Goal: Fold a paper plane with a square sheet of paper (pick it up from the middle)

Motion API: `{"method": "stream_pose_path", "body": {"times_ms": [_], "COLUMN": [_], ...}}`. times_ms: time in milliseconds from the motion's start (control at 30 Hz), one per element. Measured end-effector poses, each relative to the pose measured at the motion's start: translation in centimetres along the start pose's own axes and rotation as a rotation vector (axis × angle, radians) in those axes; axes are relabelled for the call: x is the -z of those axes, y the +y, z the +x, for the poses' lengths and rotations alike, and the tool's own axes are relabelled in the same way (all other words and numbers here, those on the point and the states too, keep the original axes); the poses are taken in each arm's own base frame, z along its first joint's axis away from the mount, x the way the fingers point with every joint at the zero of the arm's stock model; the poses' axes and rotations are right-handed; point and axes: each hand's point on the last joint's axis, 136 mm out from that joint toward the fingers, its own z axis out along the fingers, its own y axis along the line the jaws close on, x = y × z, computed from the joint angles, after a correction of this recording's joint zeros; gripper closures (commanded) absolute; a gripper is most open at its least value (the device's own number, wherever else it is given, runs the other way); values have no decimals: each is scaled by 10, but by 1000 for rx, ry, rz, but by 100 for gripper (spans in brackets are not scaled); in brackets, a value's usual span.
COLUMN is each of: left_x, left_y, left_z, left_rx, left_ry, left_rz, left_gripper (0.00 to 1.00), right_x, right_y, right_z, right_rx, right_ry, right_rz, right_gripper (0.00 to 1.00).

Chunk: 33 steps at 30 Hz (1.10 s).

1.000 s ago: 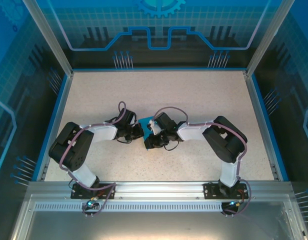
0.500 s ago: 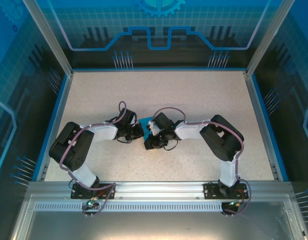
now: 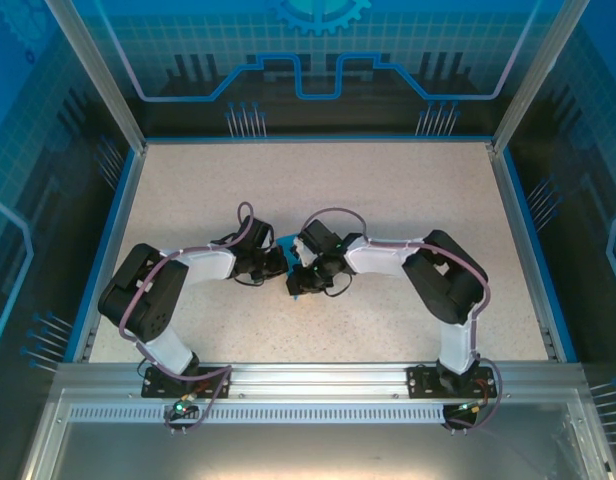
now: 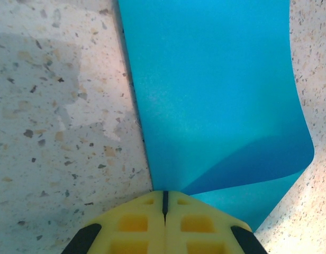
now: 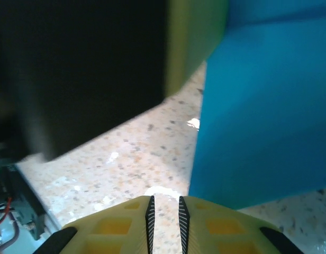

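A speckled beige table (image 3: 408,190), framed by blue edging and clear enclosure walls, is seen from above, with two robot arms bolted at its near edge. The left arm (image 3: 203,262) and the right arm (image 3: 388,257) are bent inward so that their wrists meet close together at the middle of the table. A small corner of the square sheet of paper (image 3: 285,240), teal-blue, is seen between the two wrists, most of it being covered by them. In the left wrist view, the left gripper (image 4: 164,197) is shown with its yellow fingers pressed together, only a thin dark seam being left between them, and the sheet (image 4: 205,90) is pinched at its near edge. From that pinch the paper is spread away across the table, its left edge lying along the speckled surface, while its right side is curled upward and folded back over itself, so that a darker teal flap is formed near the fingers. In the right wrist view, the right gripper (image 5: 164,205) is shown with its fingers parted by a narrow gap, through which bare table is seen; nothing is held. The sheet (image 5: 263,106) is raised just beyond the right-hand finger, and a dark, blurred part of the other arm is seen at the upper left.
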Motion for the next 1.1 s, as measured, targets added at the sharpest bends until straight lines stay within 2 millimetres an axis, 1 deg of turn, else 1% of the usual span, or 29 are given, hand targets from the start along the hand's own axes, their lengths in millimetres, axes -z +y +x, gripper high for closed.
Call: {"method": "stream_pose_path", "body": {"times_ms": [100, 200, 333, 500, 633, 1033, 1100], "left_x": [0, 0, 0, 0, 0, 2, 2], "left_y": [0, 0, -1, -1, -1, -7, -8], "left_z": [-1, -1, -1, -1, -1, -5, -6], "left_rx": [0, 0, 0, 1, -4, -36, -38], "left_ry": [-1, 1, 1, 3, 5, 1, -1], "left_rz": [-3, -4, -5, -7, -8, -11, -13], "left_gripper": [100, 100, 100, 100, 100, 100, 97], "right_x": [18, 24, 18, 1, -9, -11, -11], "right_y": [11, 10, 0, -15, -28, -30, -30], "right_z": [-12, -19, -19, -12, -8, -9, -9], "right_rx": [20, 17, -1, -28, -50, -111, -120], "right_ry": [-59, -83, -72, -30, -9, -20, -22], "right_rz": [-21, -25, -8, 21, 54, 57, 56], "right_gripper": [78, 79, 79, 80, 82, 82, 82]}}
